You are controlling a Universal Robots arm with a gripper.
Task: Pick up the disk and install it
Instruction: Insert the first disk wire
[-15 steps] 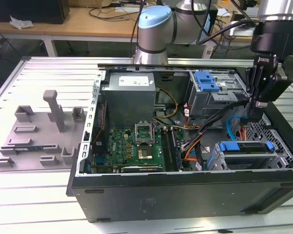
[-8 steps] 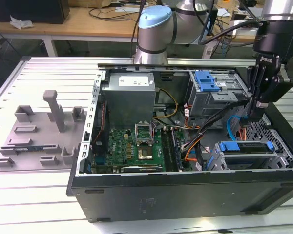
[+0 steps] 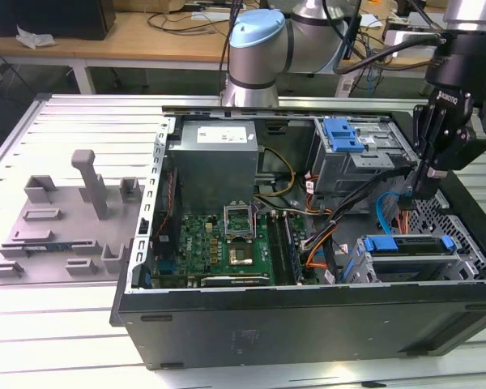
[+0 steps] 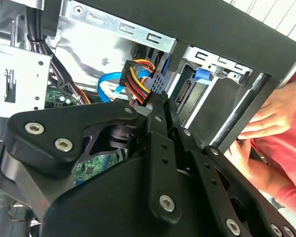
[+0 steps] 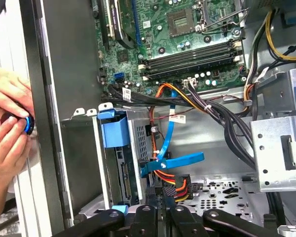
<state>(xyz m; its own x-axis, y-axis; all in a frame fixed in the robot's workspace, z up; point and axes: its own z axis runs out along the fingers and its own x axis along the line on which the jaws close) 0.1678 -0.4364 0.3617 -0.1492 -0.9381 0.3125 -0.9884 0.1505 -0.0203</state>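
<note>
No print could be read with certainty. A white label (image 3: 219, 134) bearing fine dark print sat on the grey power supply (image 3: 215, 170), at 12 o'clock from the motherboard (image 3: 227, 239). Short white lettering stood on the body of the gripper (image 3: 417, 188). In the first wrist view a white tag (image 5: 176, 118) hung among the cables (image 5: 207, 106), and its print was illegible.

disk (image 3: 407, 245) in case (image 3: 308, 324), claw (image 3: 422, 189) above it
</note>
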